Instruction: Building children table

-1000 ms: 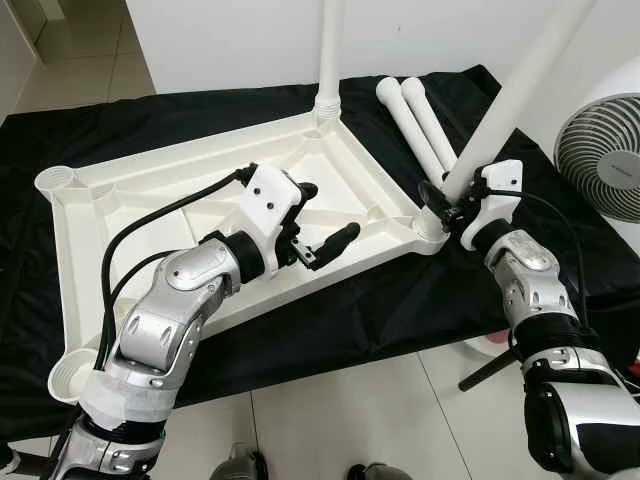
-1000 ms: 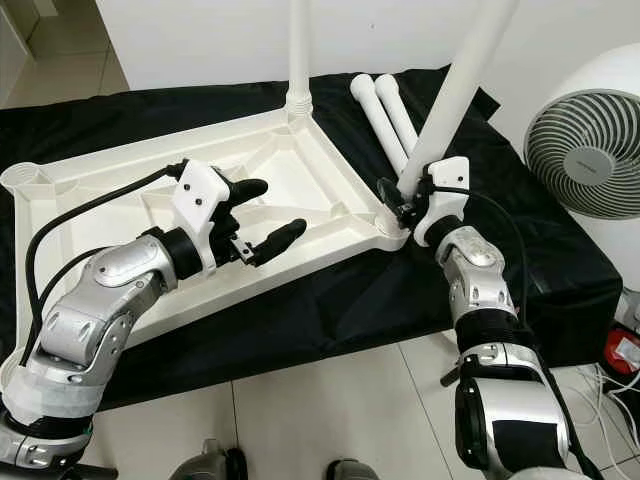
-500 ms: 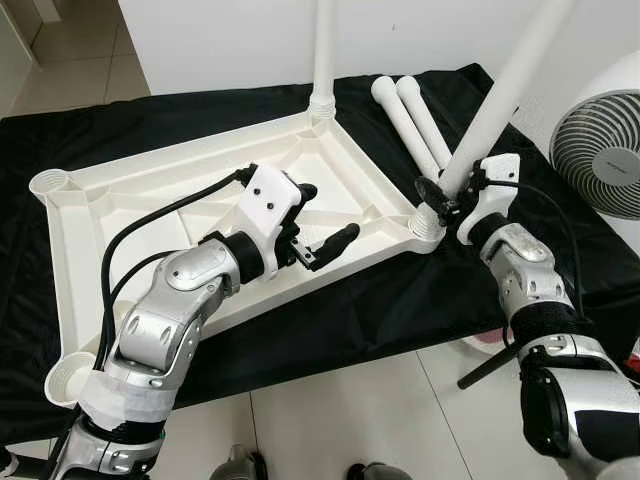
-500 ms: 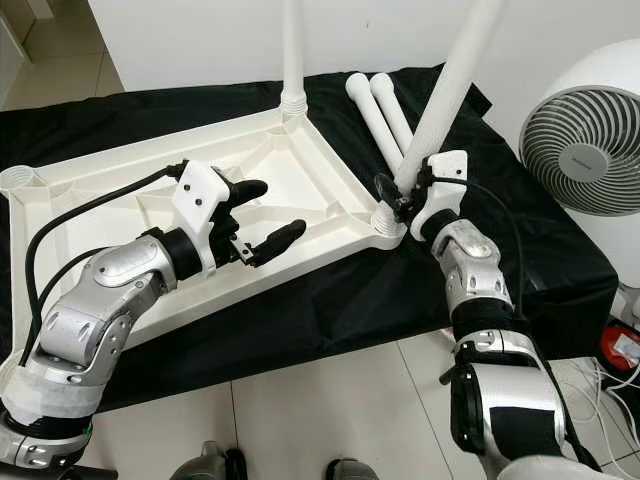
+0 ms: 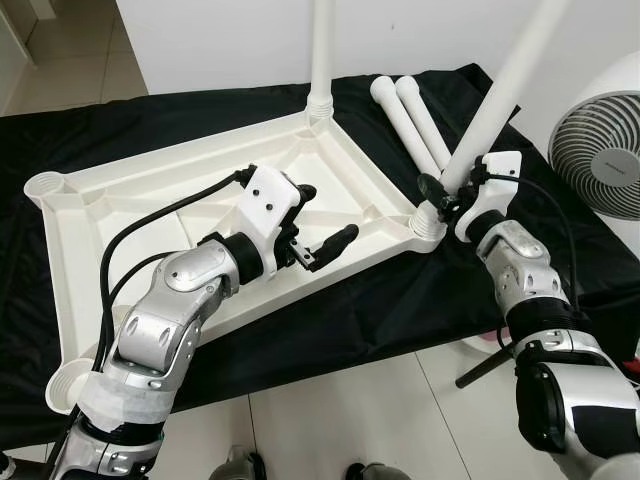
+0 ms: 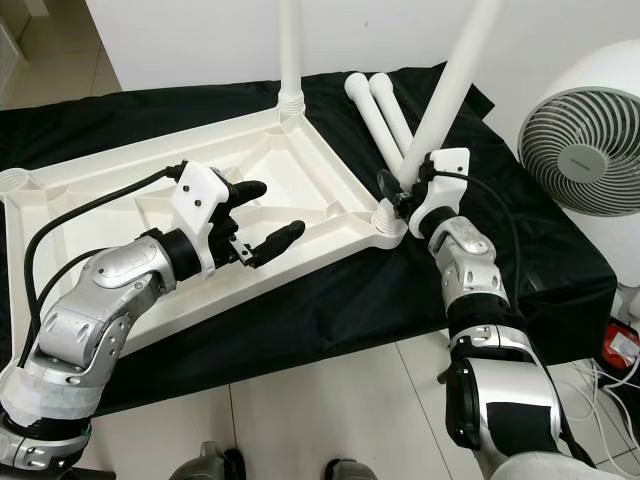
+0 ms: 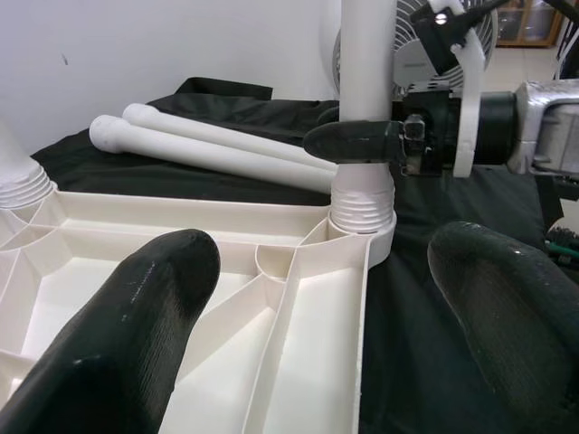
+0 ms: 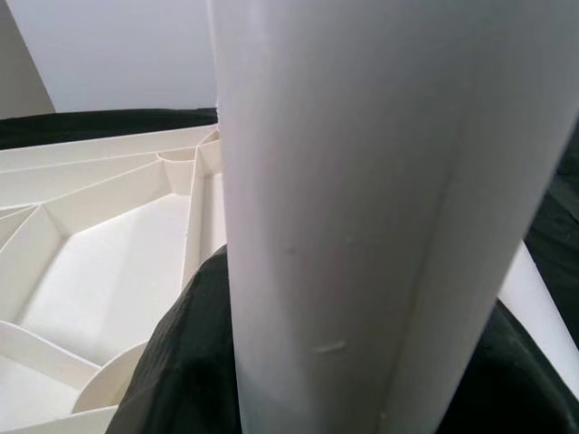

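Observation:
A white plastic tabletop (image 5: 150, 200) lies upside down on a black cloth, with round sockets at its corners. One white leg (image 5: 322, 50) stands upright in the far corner. My right gripper (image 5: 447, 190) is shut on a second white leg (image 5: 500, 95), low on its shaft just above the near right corner socket (image 5: 428, 222), and this leg leans to the right. In the left wrist view its threaded base (image 7: 363, 201) sits in that socket. My left gripper (image 5: 325, 217) hovers open over the tabletop's ribbed underside, holding nothing.
Two loose white legs (image 5: 412, 118) lie side by side on the black cloth (image 5: 180, 120) behind the tabletop. A white fan (image 5: 600, 160) stands at the right. Pale tiled floor (image 5: 330, 420) runs along the near edge of the cloth.
The camera has shifted slightly. The leg in my right gripper has tilted a little more upright, and the tabletop has slid a bit to the left. My left gripper has held still.

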Available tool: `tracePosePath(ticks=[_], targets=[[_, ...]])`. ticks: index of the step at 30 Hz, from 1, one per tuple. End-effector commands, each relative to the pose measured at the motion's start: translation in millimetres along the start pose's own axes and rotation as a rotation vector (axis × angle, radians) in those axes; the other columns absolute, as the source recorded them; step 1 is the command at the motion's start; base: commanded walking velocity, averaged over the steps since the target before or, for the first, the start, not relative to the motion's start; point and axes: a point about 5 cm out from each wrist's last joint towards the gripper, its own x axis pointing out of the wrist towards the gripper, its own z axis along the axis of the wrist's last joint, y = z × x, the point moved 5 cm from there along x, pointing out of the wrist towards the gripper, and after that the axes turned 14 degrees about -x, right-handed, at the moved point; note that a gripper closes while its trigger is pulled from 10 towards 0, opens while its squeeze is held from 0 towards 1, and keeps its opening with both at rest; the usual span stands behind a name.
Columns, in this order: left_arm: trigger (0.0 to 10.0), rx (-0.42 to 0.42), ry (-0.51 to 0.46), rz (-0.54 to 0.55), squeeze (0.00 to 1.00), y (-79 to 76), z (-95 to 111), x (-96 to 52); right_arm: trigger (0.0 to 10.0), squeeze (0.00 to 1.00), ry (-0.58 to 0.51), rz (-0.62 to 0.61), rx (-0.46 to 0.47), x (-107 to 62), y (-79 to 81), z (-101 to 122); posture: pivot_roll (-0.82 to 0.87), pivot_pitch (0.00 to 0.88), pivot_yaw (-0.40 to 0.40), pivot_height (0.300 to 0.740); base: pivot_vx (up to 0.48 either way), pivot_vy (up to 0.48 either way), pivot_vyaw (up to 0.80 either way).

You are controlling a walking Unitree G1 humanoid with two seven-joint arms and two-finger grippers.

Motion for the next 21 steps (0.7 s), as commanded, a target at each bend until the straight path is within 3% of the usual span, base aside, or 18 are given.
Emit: tracePosePath(ticks=[1,6,15,21], targets=[[10.0,-0.003,-0.007,0.012,0.0,-0.7,1.0,-2.0,10.0,0.0,0.245,0.08,0.026,-20.9,28.2,-67.9,-0.06,0.133,0.051,0.74,0.0,0.0,0.0],[10.0,-0.004,-0.004,0.011,0.0,-0.7,1.0,-2.6,10.0,0.0,0.234,0.155,-0.066,-27.5,44.2,-71.8,-0.06,0.142,0.055,0.74,0.0,0.0,0.0],[10.0,-0.005,-0.002,0.016,0.0,1.0,0.7,-3.1,10.0,0.0,0.214,0.214,-0.104,-36.9,50.7,-75.3,-0.07,0.151,0.055,0.74,0.0,0.0,0.0],[10.0,-0.006,-0.008,0.021,0.0,2.1,2.4,-3.0,10.0,0.0,0.128,0.227,-0.08,-50.2,52.4,-69.5,-0.07,0.155,0.057,0.74,0.0,0.0,0.0]])
